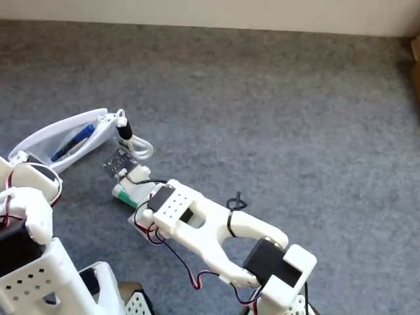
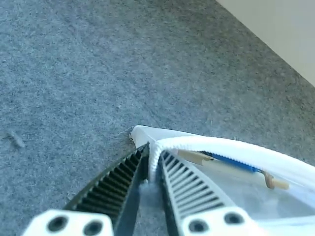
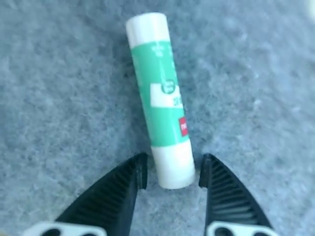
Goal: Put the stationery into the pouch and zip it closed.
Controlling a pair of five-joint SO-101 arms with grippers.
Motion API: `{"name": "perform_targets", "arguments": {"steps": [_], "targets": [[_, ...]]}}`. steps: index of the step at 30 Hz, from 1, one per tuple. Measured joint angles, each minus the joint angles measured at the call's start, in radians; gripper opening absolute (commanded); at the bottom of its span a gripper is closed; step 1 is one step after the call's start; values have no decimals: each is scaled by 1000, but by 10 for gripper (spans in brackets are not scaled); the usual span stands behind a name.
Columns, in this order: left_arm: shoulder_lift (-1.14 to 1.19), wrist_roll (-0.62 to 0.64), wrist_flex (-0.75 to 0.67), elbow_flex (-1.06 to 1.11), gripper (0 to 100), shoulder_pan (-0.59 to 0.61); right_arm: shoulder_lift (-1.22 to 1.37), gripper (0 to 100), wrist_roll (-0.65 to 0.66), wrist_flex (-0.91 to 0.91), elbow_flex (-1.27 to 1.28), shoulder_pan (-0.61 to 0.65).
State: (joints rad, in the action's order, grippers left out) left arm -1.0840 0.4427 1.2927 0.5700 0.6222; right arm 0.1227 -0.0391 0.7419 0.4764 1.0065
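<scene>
Straddling one end of the glue stick (image 3: 161,93), right end effector (image 3: 172,170) gapes.

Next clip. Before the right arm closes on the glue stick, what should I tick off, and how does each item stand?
1. Right gripper open: ok.
2. Glue stick end between its fingers: ok.
3. Glue stick lying free on the carpet: ok.
4. Left gripper shut on the pouch rim: ok.
5. Pouch mouth open, blue pen inside: ok.
6. Fingers low enough for a firm hold: cannot tell.
</scene>
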Motion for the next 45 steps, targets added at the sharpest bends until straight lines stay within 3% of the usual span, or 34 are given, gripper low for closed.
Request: {"name": "perform_targets", "arguments": {"steps": [10,17,25,33,45], "targets": [[-3,0,-5,15,11,0,0,163,83,0,0,2],[-9,0,-5,15,11,-14,0,6,97,14,0,-20],[-9,0,-5,15,11,-20,-20,4,178,133,0,-63],[-9,0,-5,15,11,-20,-316,4,206,454,0,-158],[-9,-86,-5,17,11,-230,-815,4,206,687,0,-253]]}}
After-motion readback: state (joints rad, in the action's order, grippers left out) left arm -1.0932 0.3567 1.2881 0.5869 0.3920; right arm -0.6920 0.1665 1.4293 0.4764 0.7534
